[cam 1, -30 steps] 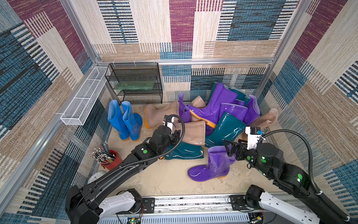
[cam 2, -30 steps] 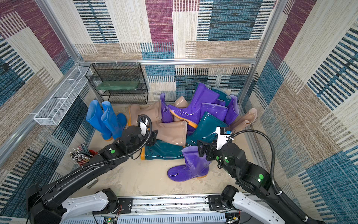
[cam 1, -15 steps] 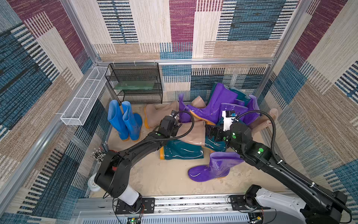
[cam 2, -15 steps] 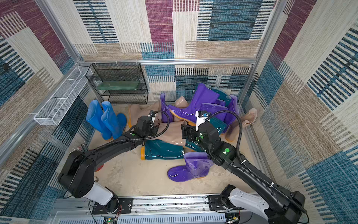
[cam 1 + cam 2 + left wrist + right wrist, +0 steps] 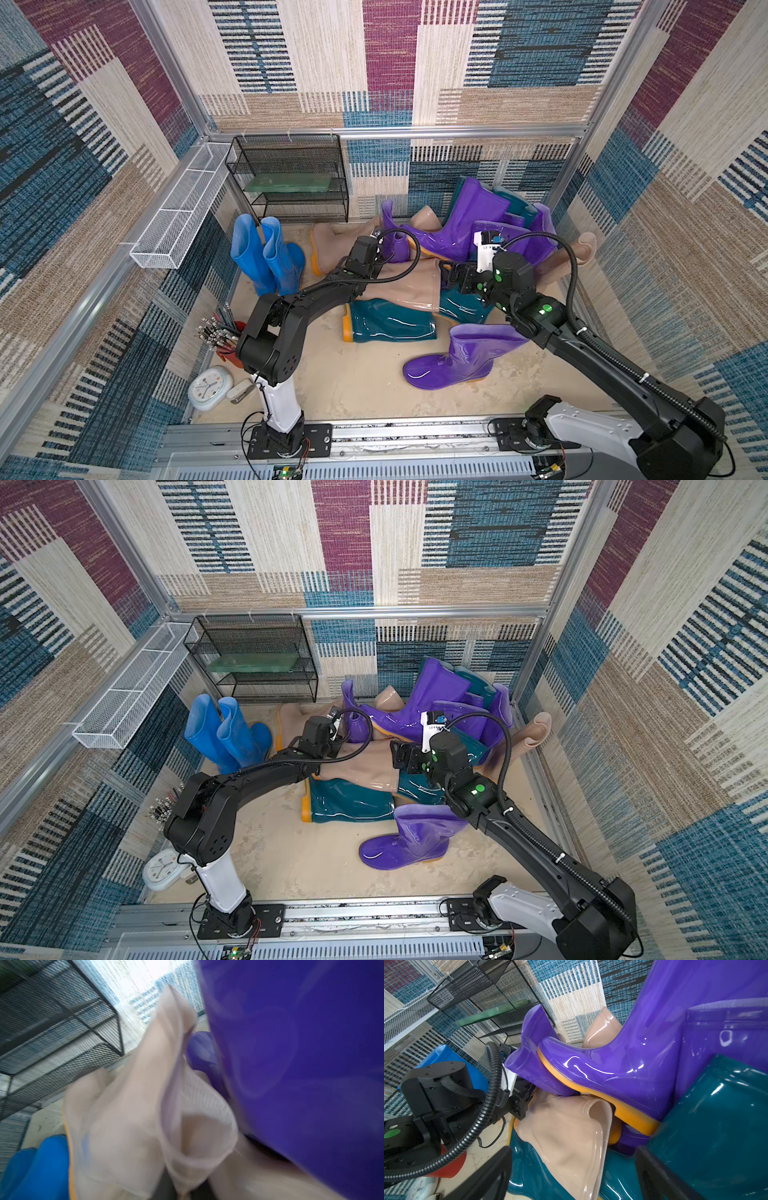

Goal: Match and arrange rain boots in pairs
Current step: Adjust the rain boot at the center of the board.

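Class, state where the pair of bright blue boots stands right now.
In both top views the blue boots stand upright together on the robot's left, just in front of the black mesh rack, a beige boot lying at their right.

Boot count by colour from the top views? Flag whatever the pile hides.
Bright blue rubber boots: 2
Beige rubber boots: 4
Purple rubber boots: at least 5
Dark teal rubber boots: at least 3
Total: at least 14; the pile may hide more.
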### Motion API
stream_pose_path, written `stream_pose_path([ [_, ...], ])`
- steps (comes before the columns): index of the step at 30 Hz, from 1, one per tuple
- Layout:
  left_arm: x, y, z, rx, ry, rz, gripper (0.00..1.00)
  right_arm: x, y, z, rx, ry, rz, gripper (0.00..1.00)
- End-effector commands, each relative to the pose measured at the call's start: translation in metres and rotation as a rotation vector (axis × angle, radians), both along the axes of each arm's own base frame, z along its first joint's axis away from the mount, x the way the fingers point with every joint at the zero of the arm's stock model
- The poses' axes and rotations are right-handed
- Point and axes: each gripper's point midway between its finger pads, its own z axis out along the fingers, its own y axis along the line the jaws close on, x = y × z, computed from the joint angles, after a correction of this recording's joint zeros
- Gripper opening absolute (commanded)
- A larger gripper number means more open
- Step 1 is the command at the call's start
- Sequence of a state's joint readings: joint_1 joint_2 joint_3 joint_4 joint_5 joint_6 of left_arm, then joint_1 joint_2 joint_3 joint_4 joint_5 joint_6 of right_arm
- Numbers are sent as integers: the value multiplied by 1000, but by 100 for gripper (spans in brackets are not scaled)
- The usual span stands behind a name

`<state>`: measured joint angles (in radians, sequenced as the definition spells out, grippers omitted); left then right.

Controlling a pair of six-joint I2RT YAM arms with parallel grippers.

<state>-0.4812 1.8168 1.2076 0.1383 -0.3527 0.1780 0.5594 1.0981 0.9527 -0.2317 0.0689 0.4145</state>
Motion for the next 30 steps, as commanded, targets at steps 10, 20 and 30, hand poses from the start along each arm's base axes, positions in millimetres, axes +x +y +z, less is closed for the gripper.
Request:
stream_pose_path([
  [10,-38,49,64,-15,-56,169,0,-3,23,10,68,-2,116,92],
  [20,-81,89,64,-45,-45,288,0,-13,37,15,93,17,193,91],
  [30,-100,156,84,-74,-113,519,0,-17,44,16,95,16,232,90],
])
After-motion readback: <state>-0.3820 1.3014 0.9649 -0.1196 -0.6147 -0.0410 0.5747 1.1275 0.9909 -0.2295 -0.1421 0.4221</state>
